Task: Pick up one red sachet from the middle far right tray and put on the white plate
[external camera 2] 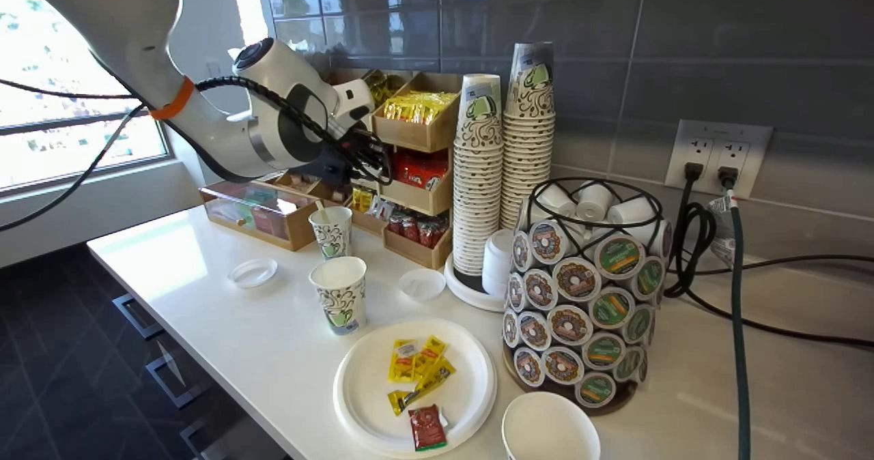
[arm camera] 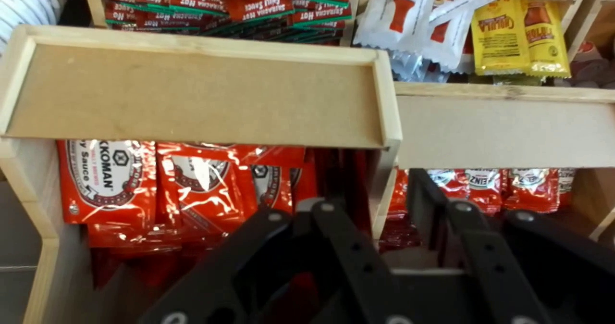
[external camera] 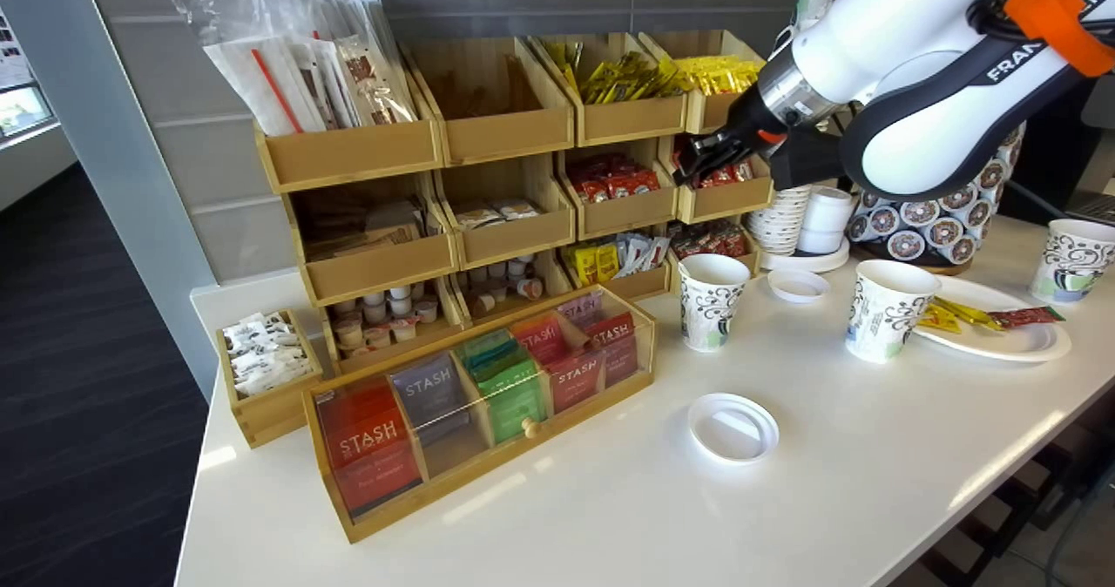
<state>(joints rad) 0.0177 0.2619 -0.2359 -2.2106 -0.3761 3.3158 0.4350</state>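
One bent arm (external camera: 880, 38) holds its hand (arm camera: 378, 192), spread and empty, at the middle-tier far-right tray (external camera: 732, 199).

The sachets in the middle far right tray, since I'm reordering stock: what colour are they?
Mostly red, with some white; the sachets show best in the wrist view.

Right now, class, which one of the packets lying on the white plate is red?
The dark red packet with a green edge, near the rim of the white plate; colour sets it apart from the yellow packets there.
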